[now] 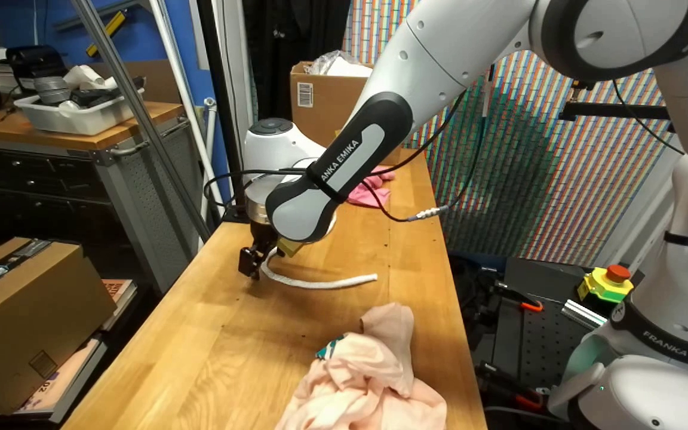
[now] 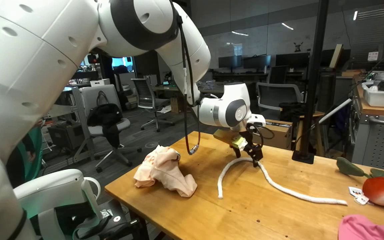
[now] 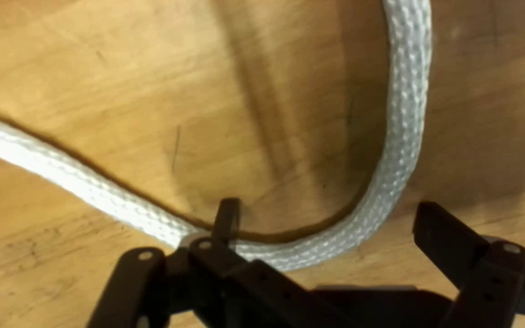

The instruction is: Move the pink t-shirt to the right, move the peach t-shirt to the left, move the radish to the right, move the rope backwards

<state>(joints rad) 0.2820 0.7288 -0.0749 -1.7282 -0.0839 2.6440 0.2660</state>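
The white rope (image 1: 320,283) lies curved on the wooden table; it also shows in an exterior view (image 2: 288,191) and in the wrist view (image 3: 408,91). My gripper (image 3: 327,207) is open, its fingers apart over the rope's bend. The left finger in the wrist view covers part of the rope; contact cannot be told. The gripper also shows in an exterior view (image 2: 246,160), low at the rope. The crumpled peach t-shirt (image 2: 168,170) lies near one table end. The pink t-shirt (image 2: 368,230) and the red radish plush (image 2: 383,190) with green leaves lie toward the opposite end.
A black post with a flat base (image 2: 303,156) stands at the table edge between the gripper and the radish. A cardboard box (image 1: 326,95) stands beyond the pink t-shirt. A cable with a metal connector (image 1: 427,213) hangs from the arm beside the table edge.
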